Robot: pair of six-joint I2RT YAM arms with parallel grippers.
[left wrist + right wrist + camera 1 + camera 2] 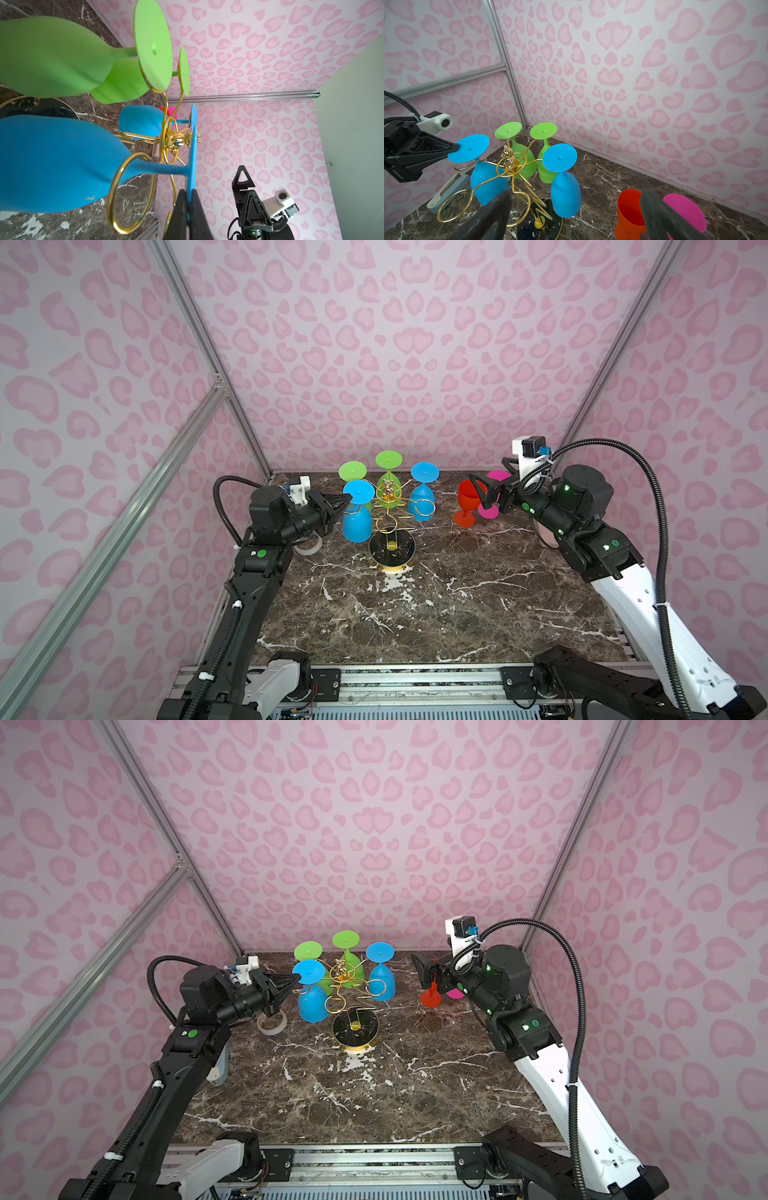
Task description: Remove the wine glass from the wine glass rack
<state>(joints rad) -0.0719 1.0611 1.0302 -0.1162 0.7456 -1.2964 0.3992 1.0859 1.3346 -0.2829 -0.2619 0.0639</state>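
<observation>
The gold wire wine glass rack (388, 493) stands on its round black base (392, 549) at the table's back middle. Two blue and two green glasses hang upside down on it. My left gripper (347, 499) is shut on the edge of the foot disc of the near left blue wine glass (356, 522). The left wrist view shows that disc edge pinched between the fingertips of the left gripper (188, 191), with the stem still inside a gold loop (124, 197). My right gripper (484, 493) stands open and empty beside an upright red glass (469, 497).
A pink glass (496, 477) stands behind the red one. The second blue glass (423, 499) and the green glasses (388, 481) hang on the rack's far side. A tape roll (272, 1021) and a pale blue-grey tool (218, 1069) lie under the left arm. Walls close in on three sides.
</observation>
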